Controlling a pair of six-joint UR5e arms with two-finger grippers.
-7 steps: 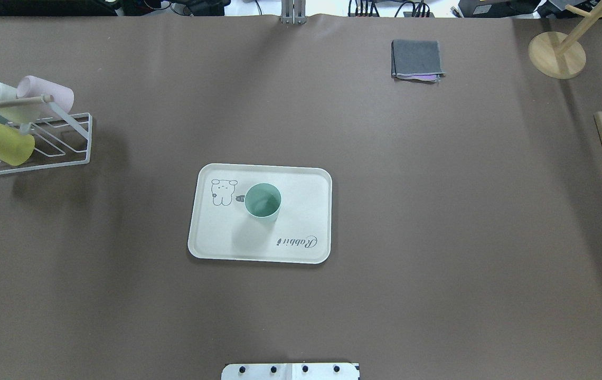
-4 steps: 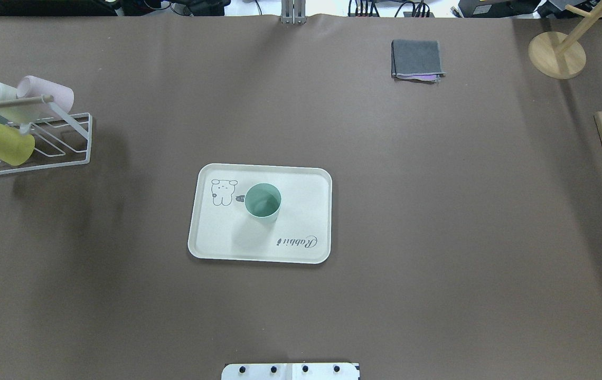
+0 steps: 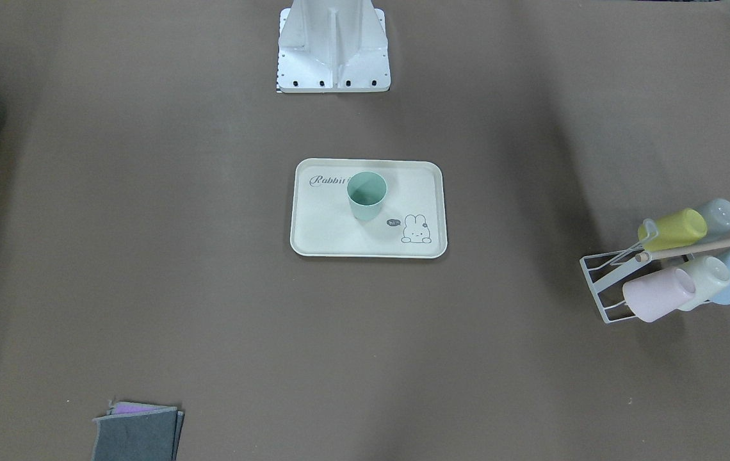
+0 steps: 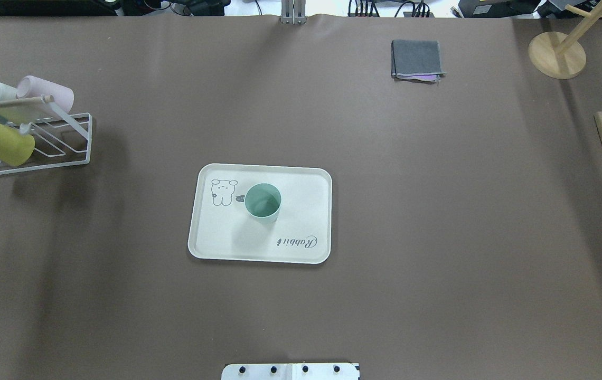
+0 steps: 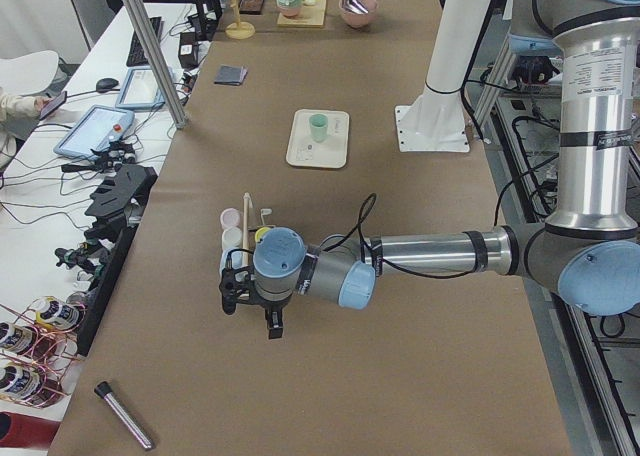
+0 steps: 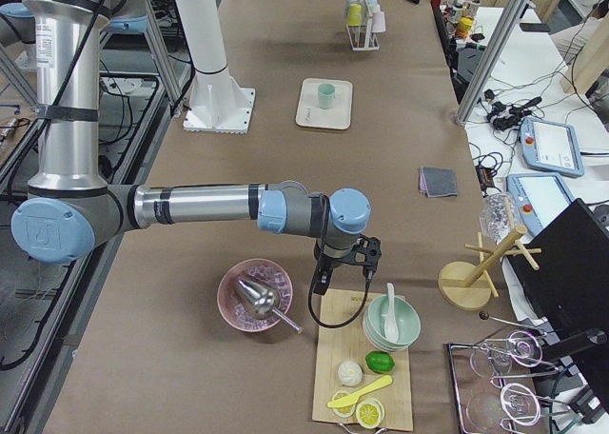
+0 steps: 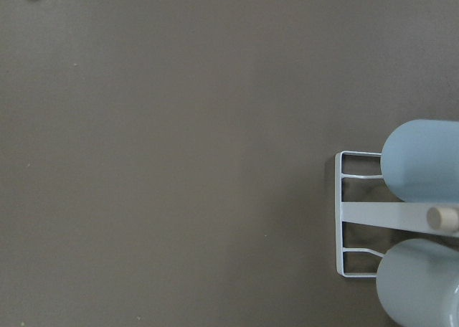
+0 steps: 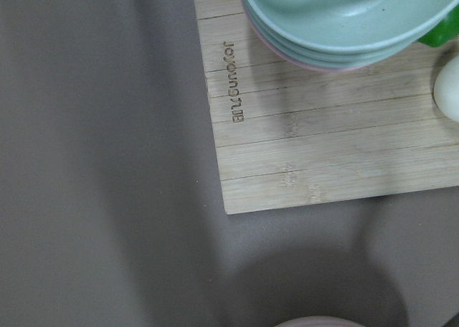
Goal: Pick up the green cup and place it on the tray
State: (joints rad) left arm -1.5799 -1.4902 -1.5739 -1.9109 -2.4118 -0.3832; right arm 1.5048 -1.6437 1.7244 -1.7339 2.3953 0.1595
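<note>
Seemingly finished, from the front the green cup (image 3: pixel 366 195) is standing upright, mouth up, on the tray (image 3: pixel 326 237), between the script and the bunny; it is a matte mint tumbler tapering downward. Overhead it is sitting likewise, with no arm showing. From the table's ends, the left gripper (image 5: pixel 236 294) is hanging by the cup rack (image 5: pixel 245 238) and the right gripper (image 6: pixel 366 255) by the wooden board (image 6: pixel 335 348). Both are well apart from the tray, the left perhaps nearer, and both are open.
</note>
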